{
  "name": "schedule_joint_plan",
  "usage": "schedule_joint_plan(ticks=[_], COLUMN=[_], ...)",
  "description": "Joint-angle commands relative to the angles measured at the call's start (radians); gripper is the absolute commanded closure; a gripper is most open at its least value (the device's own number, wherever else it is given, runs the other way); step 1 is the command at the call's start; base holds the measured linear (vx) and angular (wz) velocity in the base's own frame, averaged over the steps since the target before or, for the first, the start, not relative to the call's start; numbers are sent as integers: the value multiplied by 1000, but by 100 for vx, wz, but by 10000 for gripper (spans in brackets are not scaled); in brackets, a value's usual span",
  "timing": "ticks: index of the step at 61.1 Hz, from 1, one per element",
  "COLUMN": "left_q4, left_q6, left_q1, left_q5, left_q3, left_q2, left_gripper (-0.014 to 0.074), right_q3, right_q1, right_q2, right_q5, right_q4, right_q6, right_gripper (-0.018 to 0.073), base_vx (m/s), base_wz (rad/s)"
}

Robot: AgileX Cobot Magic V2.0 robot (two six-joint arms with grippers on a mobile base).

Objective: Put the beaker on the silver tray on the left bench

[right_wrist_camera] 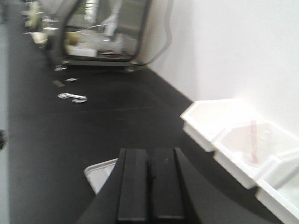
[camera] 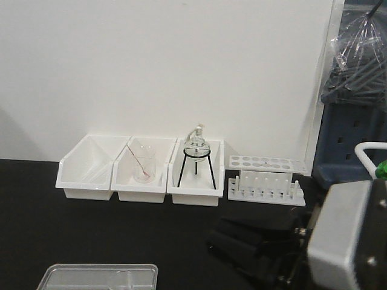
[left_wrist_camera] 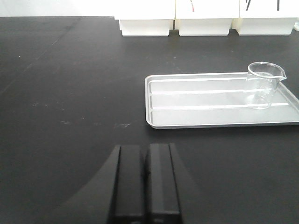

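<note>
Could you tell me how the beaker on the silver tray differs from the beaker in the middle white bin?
The beaker stands on the silver tray out on the black bench; the other beaker sits inside a white bin by the wall. The tray beaker looks empty; the bin beaker holds a pink stick leaning across it. Both are clear glass and upright.

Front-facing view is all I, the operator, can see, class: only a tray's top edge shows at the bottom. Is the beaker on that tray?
Observer: Yes. In the left wrist view the beaker stands upright on the silver tray, near its right end.
Operator: Is anything gripping it?
Observer: No. The left gripper has its fingers together, short of the tray.
Operator: And the right one?
Observer: The right gripper is also shut and empty, above the bench to the right of the tray.
</note>
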Motion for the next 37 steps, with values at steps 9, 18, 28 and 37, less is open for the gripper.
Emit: schedule_joint_plan(ticks=[9,18,28,37], left_q4=[-8,-8,-8,-8], left_q6=[0,0,0,0], left_q1=[-3,-3,-3,-3], left_q5=[-78,-78,-78,-78], left_q3=[19,19,19,19], left_q2=[-6,-6,-6,-6], left_gripper=[595,595,595,595], right_q3=[112,259,429,589], right_q1=[-5,-110,-346,-500], right_q2=[-278,-553,-822,-986], right_q5=[351,445,445,440], right_q4=[574,785,877,923], right_q6=[-326,-622,-762,-775], right_gripper=[575,575,575,575], base_vx=[0,0,0,0], base_wz=[0,0,0,0])
